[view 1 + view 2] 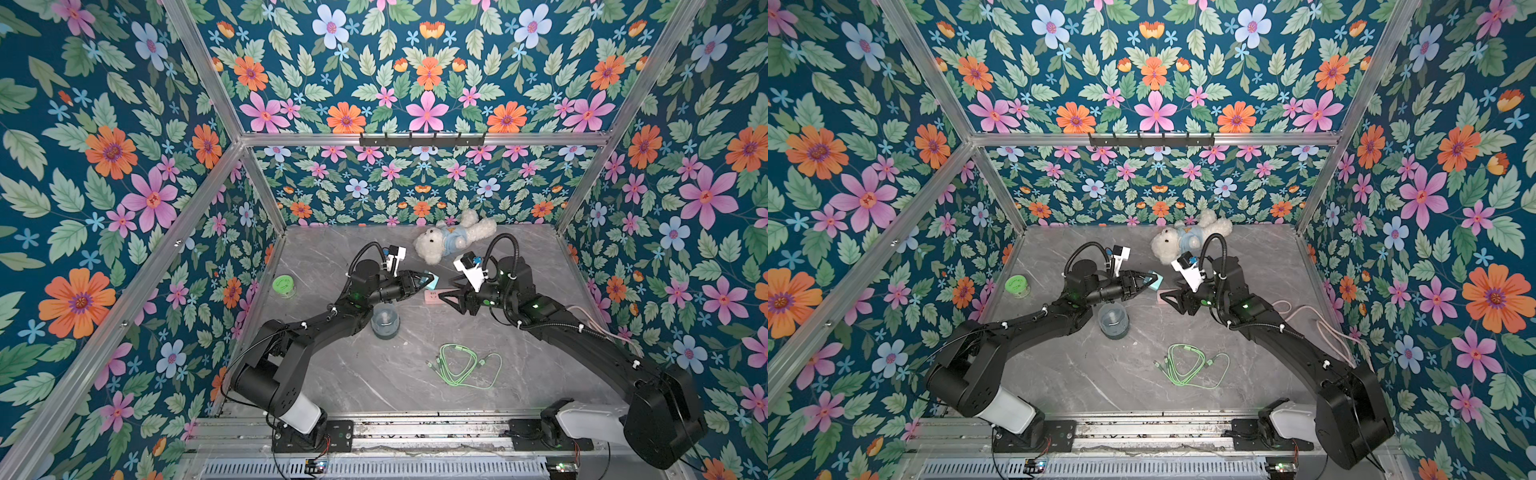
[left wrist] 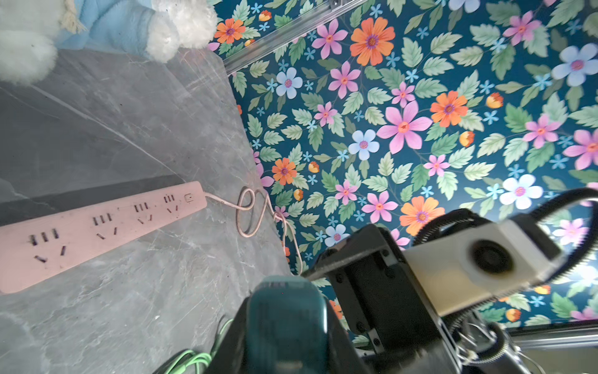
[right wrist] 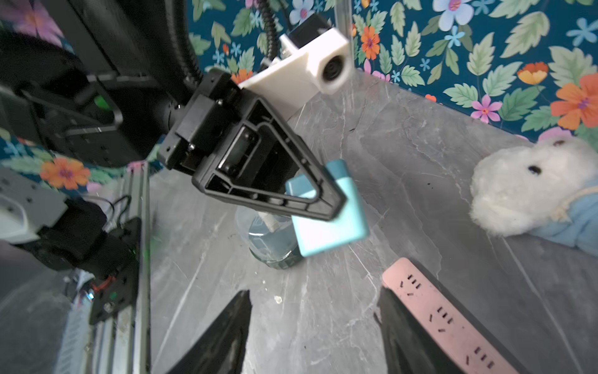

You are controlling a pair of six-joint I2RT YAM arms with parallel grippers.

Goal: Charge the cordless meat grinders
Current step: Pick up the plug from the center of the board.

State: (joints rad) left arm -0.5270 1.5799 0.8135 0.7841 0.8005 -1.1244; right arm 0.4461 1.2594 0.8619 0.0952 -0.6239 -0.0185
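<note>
Right wrist view: the left pincer (image 3: 335,207) is clamped on a teal block (image 3: 326,233) above the bench (image 3: 404,162). The right pincer (image 3: 314,301) is spread wide, empty, beside a pink power strip (image 3: 446,320). The cordless meat grinder (image 3: 270,244) is stood upright, partly masked by that block; a green cable (image 1: 445,365) is coiled nearby.

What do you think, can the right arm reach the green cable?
Probably yes. The right gripper has its fingers open and empty, and the green cable lies uncovered on the table, near that arm, with nothing between them.
</note>
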